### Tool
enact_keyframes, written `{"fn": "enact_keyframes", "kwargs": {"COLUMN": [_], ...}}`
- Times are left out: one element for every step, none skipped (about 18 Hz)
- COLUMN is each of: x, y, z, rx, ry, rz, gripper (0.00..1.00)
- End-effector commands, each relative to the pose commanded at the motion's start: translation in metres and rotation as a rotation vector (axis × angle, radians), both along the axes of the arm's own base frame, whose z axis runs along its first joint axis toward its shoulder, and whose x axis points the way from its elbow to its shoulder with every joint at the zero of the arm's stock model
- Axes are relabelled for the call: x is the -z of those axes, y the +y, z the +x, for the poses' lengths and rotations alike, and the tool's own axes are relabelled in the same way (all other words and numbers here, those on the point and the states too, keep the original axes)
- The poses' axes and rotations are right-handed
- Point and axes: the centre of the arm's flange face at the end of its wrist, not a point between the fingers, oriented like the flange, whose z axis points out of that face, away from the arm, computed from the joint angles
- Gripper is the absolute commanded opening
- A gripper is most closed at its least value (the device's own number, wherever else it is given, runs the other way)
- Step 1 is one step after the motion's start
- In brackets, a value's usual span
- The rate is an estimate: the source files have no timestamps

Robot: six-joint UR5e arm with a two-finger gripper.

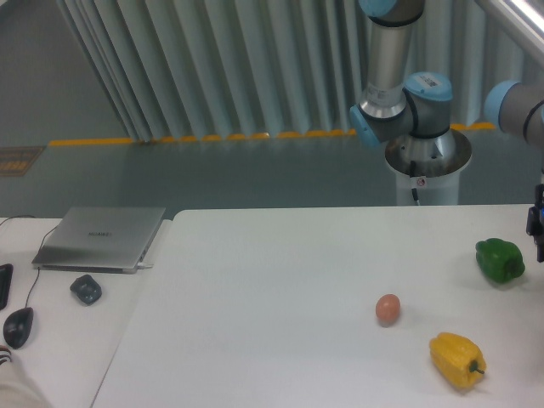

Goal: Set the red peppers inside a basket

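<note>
Yellow pepper (456, 359) lower right, green pepper (500, 260) at right edge; no red pepper or basket visible, progress unjudgeable; jaws' state cannot be told.

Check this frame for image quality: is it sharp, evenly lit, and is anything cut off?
Fixed camera: soft overall, slightly hazy; lighting flat and even, with faint shadows under the yellow pepper and egg; no harsh glare on the table; the hand is cropped at the right edge; no red pepper or basket in frame.
</note>
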Motion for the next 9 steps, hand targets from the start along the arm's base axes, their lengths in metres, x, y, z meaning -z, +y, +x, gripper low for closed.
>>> {"fn": "enact_keyframes", "kwargs": {"x": [-0.004, -0.007, -0.016, -0.017, -0.014, -0.013, -0.014, -0.013, -0.011], "y": [0.0, 0.002, 0.005, 0.007, 0.007, 0.008, 0.008, 0.008, 0.007], "z": [-0.001, 0.002, 0.002, 0.0, -0.001, -0.001, -0.002, -0.001, -0.001], "rx": [0.003, 0.012, 0.025, 0.028, 0.028, 0.028, 0.028, 0.028, 0.028], "ry": [0.0, -0.011, -0.022, -0.035, -0.047, -0.05, -0.05, -0.057, -0.062], "rz": [0.0, -0.008, -0.013, -0.021, -0.028, -0.029, -0.029, -0.033, -0.036], "gripper": [1.0, 1.0, 1.0, 1.0, 1.0, 1.0, 1.0, 1.0, 1.0]}}
